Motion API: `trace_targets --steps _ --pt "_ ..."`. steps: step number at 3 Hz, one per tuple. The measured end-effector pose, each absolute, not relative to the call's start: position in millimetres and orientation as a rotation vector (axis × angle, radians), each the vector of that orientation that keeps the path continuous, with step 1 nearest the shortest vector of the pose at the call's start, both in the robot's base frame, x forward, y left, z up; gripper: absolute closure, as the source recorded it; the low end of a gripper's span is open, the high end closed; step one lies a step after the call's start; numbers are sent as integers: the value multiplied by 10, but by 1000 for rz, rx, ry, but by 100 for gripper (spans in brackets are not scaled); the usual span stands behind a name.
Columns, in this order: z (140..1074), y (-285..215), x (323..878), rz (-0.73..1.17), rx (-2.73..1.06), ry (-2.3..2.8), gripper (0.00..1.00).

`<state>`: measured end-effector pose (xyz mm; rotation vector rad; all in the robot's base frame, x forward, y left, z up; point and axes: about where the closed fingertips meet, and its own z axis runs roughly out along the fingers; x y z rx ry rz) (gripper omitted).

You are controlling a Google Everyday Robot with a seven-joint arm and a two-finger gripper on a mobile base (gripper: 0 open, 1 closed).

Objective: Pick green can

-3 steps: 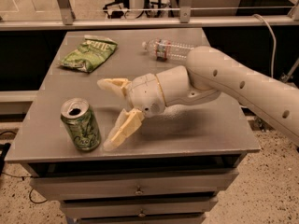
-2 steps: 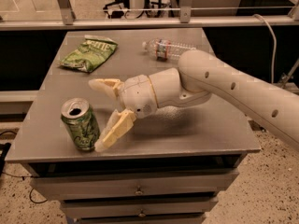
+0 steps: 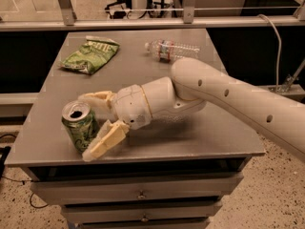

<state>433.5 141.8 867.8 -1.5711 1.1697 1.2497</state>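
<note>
The green can [image 3: 79, 126] stands upright near the front left corner of the grey table [image 3: 200, 140], its silver top with the open tab hole facing up. My gripper [image 3: 87, 127] reaches in from the right on the white arm. It is open, with one cream finger [image 3: 96, 98] behind the can and the other finger [image 3: 106, 140] in front of it. The can sits between the fingers, and the front finger lies against its right side.
A flat green chip bag [image 3: 90, 56] lies at the back left of the table. A clear plastic water bottle [image 3: 171, 49] lies on its side at the back middle. Drawers sit below the table front. A metal rail runs behind the table.
My gripper has moved left toward the can. Its open fingers were to the right of the can and now straddle it. The can has not moved.
</note>
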Motion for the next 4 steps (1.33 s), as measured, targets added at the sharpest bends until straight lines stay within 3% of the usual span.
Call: trace_targets --steps 3,4 --pt "8979 1188 4559 1161 -1535 1244 84" --pt "9380 1037 4774 1117 -1497 1267 100"
